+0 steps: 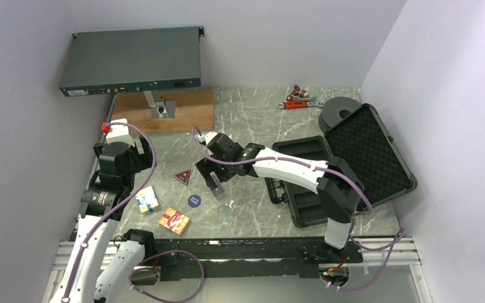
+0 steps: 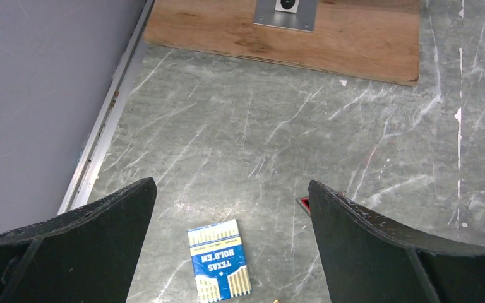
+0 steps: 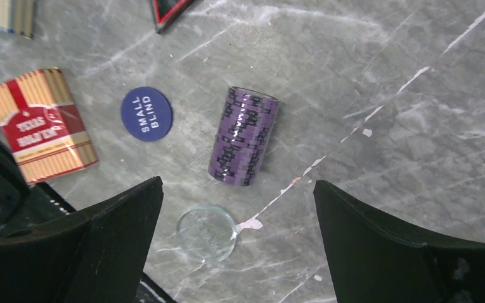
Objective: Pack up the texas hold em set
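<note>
Arm (image 1: 290,167) outstretched | right end effector (image 3: 238,189) wide over purple chip stack (image 3: 243,136)

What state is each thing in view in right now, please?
Case: open, lid laid back.
Chip stack: lying on its side.
Blue box: closed, lying flat.
Red box: closed, lying flat.
Blue disc: flat, label up.
Clear disc: flat.
Triangle: flat.
Left fingers: open, empty.
Right fingers: open, empty.

Lab test cell — bare walls (image 1: 278,44), rack-mount unit (image 1: 129,60) on a stand (image 1: 158,106).
</note>
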